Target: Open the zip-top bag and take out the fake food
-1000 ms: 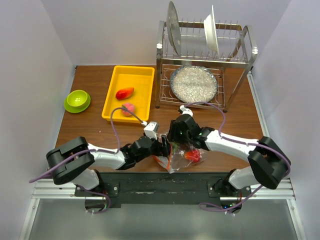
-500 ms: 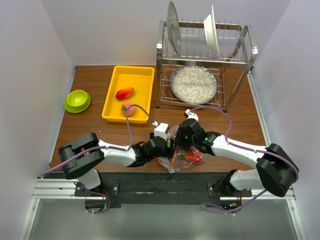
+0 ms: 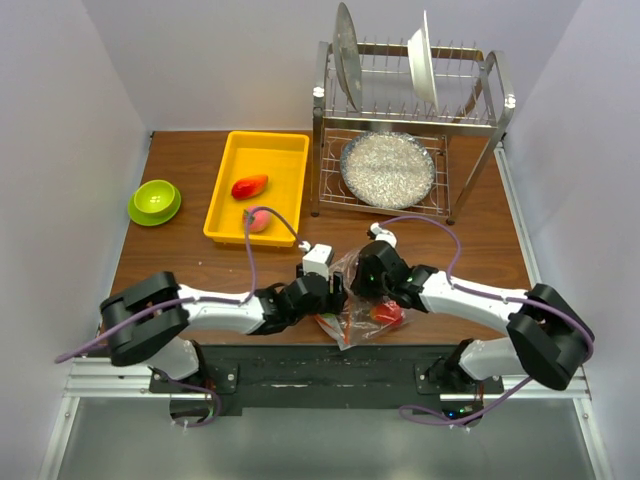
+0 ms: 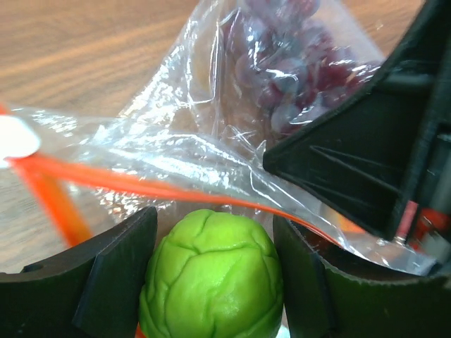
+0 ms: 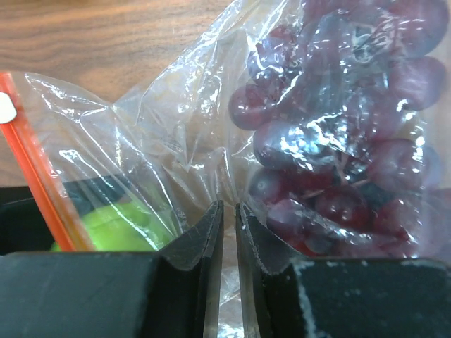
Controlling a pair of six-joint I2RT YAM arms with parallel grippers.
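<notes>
The zip-top bag [image 3: 352,308] lies crumpled at the table's near edge, between both arms. My left gripper [image 4: 213,218] reaches into its mouth, just under the orange-red zip strip [image 4: 141,184], and is shut on the green round fruit [image 4: 211,274]. My right gripper [image 5: 229,208] pinches a fold of the clear plastic [image 5: 176,120], beside the dark purple grape bunch [image 5: 338,141] inside the bag. A red tomato [image 3: 386,313] shows through the bag. An orange-red piece [image 3: 249,186] and a pink peach [image 3: 258,220] lie in the yellow tray [image 3: 225,195].
A lime-green bowl [image 3: 154,200] stands at the far left. A metal dish rack [image 3: 330,130] with upright plates and a round dish on its lower shelf stands at the back right. The table's near edge runs just below the bag.
Both grippers have closed. The left now has the green fruit, the right a fold of the bag. The bag's top has lifted slightly.
</notes>
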